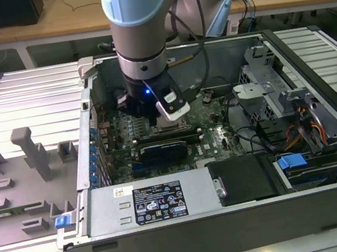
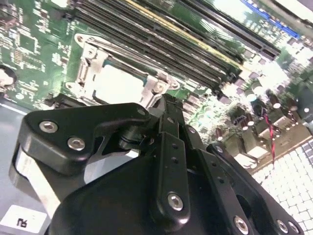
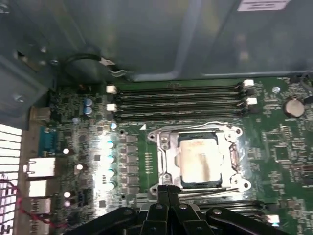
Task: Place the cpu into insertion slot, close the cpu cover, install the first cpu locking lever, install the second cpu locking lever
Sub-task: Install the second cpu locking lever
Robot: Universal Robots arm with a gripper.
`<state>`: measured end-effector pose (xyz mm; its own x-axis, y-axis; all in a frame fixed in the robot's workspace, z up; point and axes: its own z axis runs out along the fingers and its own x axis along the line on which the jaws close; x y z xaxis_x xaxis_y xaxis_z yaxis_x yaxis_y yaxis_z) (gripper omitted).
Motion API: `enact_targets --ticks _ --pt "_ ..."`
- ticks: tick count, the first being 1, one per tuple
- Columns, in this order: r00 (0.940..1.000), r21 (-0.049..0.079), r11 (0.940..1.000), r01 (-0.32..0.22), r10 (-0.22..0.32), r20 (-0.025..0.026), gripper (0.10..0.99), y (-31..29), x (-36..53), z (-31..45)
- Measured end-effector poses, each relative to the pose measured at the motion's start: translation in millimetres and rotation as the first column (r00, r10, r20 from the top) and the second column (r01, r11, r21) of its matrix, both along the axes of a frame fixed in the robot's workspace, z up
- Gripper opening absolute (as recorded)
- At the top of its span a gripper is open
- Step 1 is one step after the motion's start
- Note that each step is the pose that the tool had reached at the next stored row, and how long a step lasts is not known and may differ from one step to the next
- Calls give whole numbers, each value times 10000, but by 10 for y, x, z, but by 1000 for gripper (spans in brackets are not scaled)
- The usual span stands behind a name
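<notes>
hovering at centre frame of the first wrist view, the gripper (image 3: pixel 168 190) has its fingers pressed together beside the cpu cover (image 3: pixel 164 159), closed over the cpu (image 3: pixel 200 159). locking levers are not in its grip; they demand precise fingertip pressure.

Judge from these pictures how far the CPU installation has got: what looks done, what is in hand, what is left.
Done: the cpu lies in the insertion slot, and the cpu cover looks closed over its edges, framing it. In hand: the tool sits at the socket's edge, by the cover's frame; it grips nothing I can make out. Left: whether either locking lever is latched cannot be told, so both count as open.
</notes>
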<state>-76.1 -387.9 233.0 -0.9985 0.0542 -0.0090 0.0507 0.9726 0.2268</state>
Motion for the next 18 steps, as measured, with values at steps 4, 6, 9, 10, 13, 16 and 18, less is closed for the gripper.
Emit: enact_targets --ticks 4,6,9,10,13,16,18 --pt "9999 0 10000 1 -1 -157 106 -15 166 0" --pt "9996 -1 10000 1 -1 -280 106 -20 259 0" --pt "9993 -59 10000 2 -4 -374 106 -8 309 0" --pt "9992 -209 9998 2 -10 -389 106 31 311 0" --pt "9997 -623 9981 -11 -5 -260 106 201 311 -4" --pt "9998 -723 9974 -24 37 177 106 298 306 -14" --pt "9996 -722 9974 -34 53 271 106 299 300 -16"
